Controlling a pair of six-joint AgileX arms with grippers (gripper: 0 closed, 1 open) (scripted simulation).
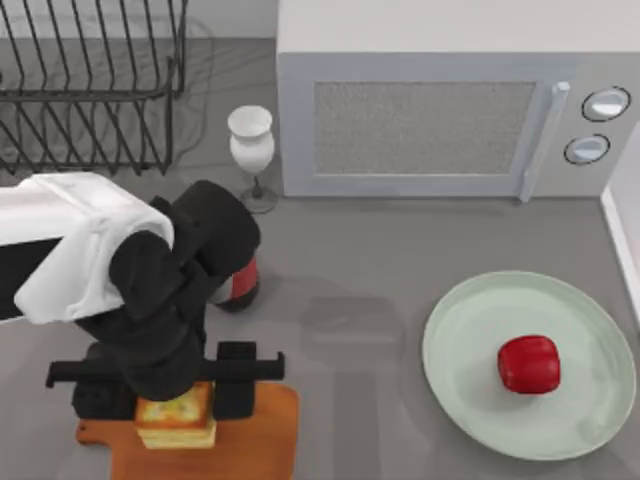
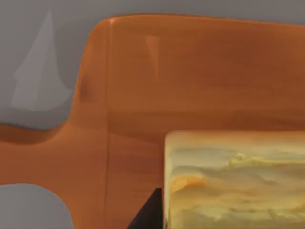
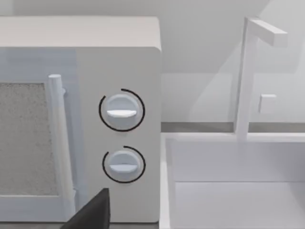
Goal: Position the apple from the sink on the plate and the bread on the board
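The bread [image 1: 176, 420], a golden-topped chunk with pale layered sides, sits on the orange-brown board [image 1: 255, 440] at the front left. My left gripper [image 1: 172, 400] hangs straight over it, with a black finger tight against each side of the chunk. In the left wrist view the bread [image 2: 233, 181] fills the near corner over the board [image 2: 190, 76], with a dark fingertip [image 2: 147, 212] at its edge. The red apple [image 1: 528, 364] lies on the pale green plate [image 1: 470, 330] at the right. A dark part of my right gripper [image 3: 90, 212] faces the microwave and the white sink [image 3: 228, 195].
A microwave [image 1: 430, 120] spans the back. A white goblet [image 1: 250, 140] stands at its left corner, with a wire dish rack [image 1: 90, 80] at the back left. A bottle [image 1: 240, 285] is half hidden under my left arm. The sink's rim [image 1: 625, 235] runs along the right edge.
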